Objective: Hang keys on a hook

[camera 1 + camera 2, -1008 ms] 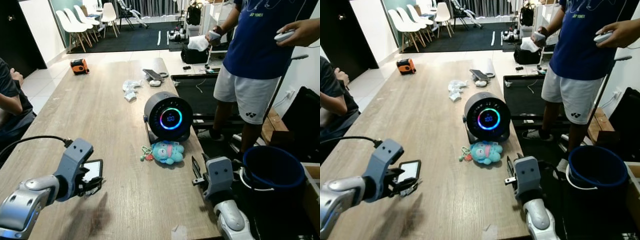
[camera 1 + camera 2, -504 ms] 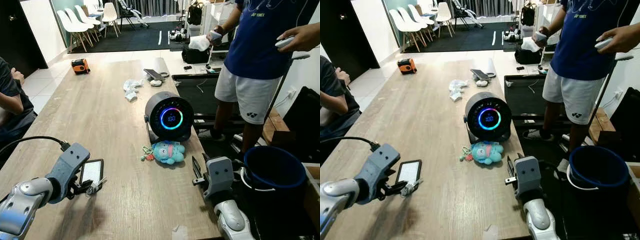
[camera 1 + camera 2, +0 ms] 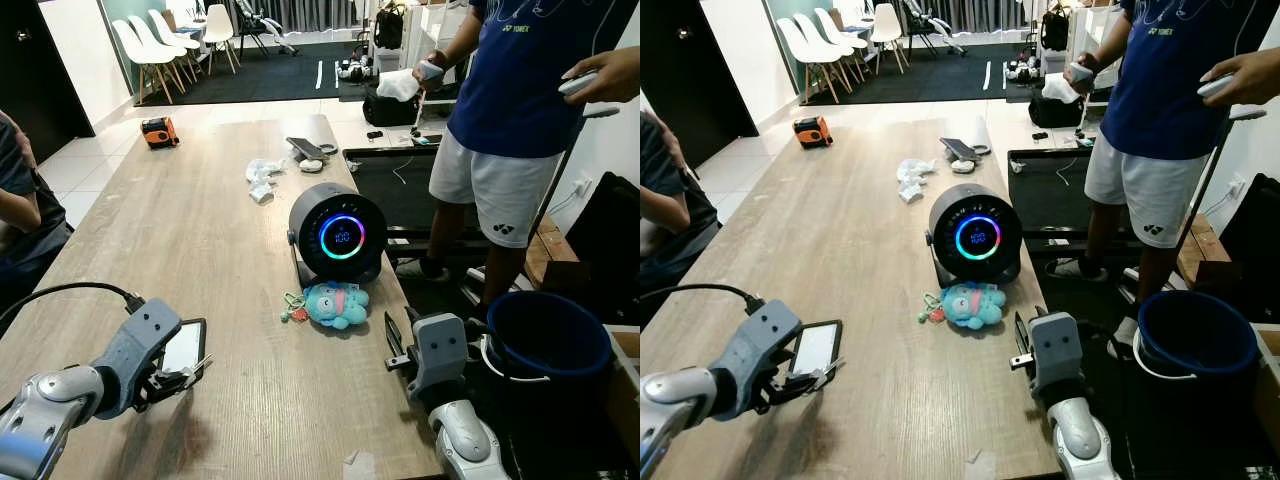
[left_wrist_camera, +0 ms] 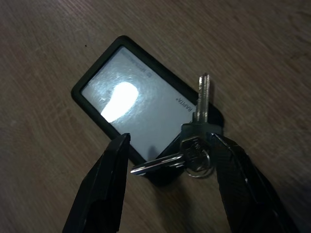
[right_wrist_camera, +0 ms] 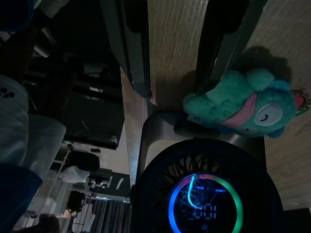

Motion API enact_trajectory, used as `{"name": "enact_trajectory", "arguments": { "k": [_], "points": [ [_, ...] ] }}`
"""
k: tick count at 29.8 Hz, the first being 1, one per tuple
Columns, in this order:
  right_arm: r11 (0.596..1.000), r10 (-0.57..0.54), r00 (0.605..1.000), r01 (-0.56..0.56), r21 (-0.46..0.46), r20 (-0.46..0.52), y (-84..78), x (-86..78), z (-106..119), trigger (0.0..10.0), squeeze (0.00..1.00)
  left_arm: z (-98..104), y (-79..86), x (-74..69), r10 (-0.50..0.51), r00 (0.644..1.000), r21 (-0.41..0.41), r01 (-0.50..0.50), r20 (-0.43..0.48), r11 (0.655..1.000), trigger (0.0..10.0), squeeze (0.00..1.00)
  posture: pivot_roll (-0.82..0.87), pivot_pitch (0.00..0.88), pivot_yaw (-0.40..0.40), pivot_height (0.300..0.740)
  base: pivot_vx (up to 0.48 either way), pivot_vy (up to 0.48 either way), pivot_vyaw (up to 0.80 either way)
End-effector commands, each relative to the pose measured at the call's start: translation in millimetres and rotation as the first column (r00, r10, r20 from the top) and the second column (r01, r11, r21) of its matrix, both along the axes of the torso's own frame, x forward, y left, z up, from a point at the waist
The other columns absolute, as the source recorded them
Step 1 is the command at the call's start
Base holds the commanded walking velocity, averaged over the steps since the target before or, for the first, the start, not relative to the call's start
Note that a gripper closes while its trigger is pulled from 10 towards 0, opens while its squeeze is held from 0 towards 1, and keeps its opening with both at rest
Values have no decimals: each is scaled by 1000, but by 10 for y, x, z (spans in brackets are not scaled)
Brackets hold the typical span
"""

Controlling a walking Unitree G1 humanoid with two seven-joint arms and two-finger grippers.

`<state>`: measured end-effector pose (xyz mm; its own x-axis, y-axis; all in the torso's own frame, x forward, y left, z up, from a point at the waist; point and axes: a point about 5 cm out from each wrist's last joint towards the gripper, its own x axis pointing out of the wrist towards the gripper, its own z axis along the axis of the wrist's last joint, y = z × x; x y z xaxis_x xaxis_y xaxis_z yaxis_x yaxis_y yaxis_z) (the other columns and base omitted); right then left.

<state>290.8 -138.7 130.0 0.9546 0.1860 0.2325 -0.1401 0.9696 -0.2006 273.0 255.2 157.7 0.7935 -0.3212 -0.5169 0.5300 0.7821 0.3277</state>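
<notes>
A small bunch of silver keys (image 4: 194, 145) on a ring lies over a corner of a black-framed card (image 4: 121, 104) on the wooden table (image 3: 200, 220), near its front left. My left gripper (image 4: 170, 138) is low over the keys (image 3: 196, 368) and open. One black finger stands on each side of the bunch, and one finger (image 4: 233, 165) is right against a key head. My right gripper (image 3: 392, 342) is open at the table's right edge, next to the teal plush (image 5: 243, 109).
A round black fan (image 3: 338, 235) with a glowing ring stands mid-table, and the teal plush keychain (image 3: 335, 304) lies in front of it. A person in blue (image 3: 510, 110) stands at the right beside a dark bucket (image 3: 545, 335). Someone's arm (image 3: 15, 195) is at the left edge.
My left arm has sunk lower and drawn back towards me, bringing the gripper down around the keys. The keys and the card have stayed put. The right arm has not moved.
</notes>
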Motion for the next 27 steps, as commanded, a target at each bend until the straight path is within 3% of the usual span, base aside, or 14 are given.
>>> {"name": "enact_trajectory", "arguments": {
  "k": [1,4,15,19,20,22,23,27],
  "points": [
    [1000,1,1000,-1,8,-6,6,-14,-14,10000,0,-4,141,-41,25,1000,52,-24,-18,998,5804,0,68,150,111,740,0,0,0],
    [1000,2,1000,-2,8,-6,4,-14,-12,10000,0,-41,164,-68,8,1000,68,-6,-21,998,4980,0,66,151,109,740,0,0,0],
    [1000,1,1000,-1,7,-6,1,-15,-12,10000,0,-67,171,-98,-17,999,75,19,-30,997,5373,0,63,152,107,740,0,0,0],
    [1000,2,1000,-2,4,-5,-4,-13,-7,10000,0,-61,162,-130,-49,998,61,51,-41,997,6431,0,63,151,104,740,0,0,0],
    [1000,3,1000,-3,4,-5,-4,-10,-5,10000,0,-44,160,-145,-65,997,51,67,-43,996,8980,0,64,150,104,740,0,0,0],
    [1000,3,1000,-3,4,-5,-4,-10,-5,10000,0,-44,160,-145,-65,997,51,67,-43,996,8980,0,64,150,104,740,0,0,0],
    [1000,4,1000,-4,3,-4,-4,-8,-3,10000,0,-31,165,-156,-74,996,46,75,-43,996,9451,0,64,150,104,740,0,0,0],
    [1000,5,1000,-5,3,-5,-2,-3,-3,10000,0,17,203,-197,-100,994,40,102,-48,994,9137,0,66,152,103,740,0,0,0]
  ]
}}
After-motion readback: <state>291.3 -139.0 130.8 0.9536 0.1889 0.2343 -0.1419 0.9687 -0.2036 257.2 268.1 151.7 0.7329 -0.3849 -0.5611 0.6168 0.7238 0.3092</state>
